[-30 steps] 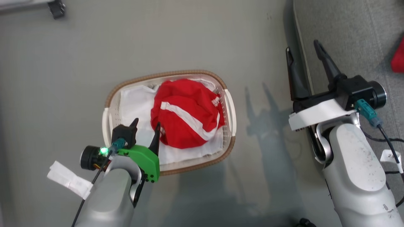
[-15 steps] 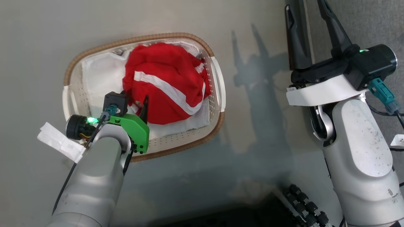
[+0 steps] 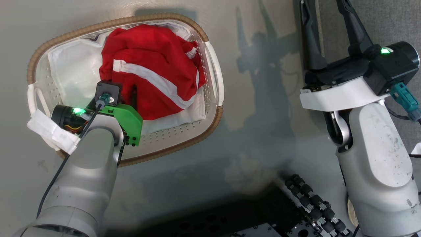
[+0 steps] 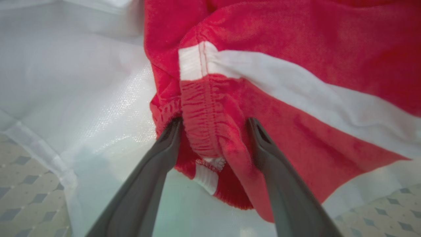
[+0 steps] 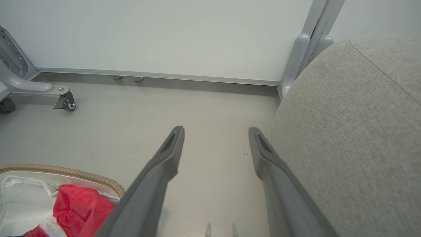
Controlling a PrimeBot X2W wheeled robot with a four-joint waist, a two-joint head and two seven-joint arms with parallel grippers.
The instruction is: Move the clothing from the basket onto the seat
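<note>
You've got bare grey floor (image 3: pixel 260 138), shadowed in patches. At its far edge, a white wall (image 5: pixel 164 33) with a pale skirting strip (image 5: pixel 164 75) along the join. In the right wrist view, a grey metal leg on a small caster (image 5: pixel 67 102) stands left and a grey upright post (image 5: pixel 304 56) stands right. There's a white woven liner sheet (image 4: pixel 82 98), creased and glossy.

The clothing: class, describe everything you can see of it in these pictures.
The clothing is a bright red fabric garment with a broad white stripe and a gathered, stitched hem. It lies crumpled in a mound on a white liner inside the basket, towards its right end. The left gripper is open, its fingers straddling the hem fold, tips against the fabric.
</note>
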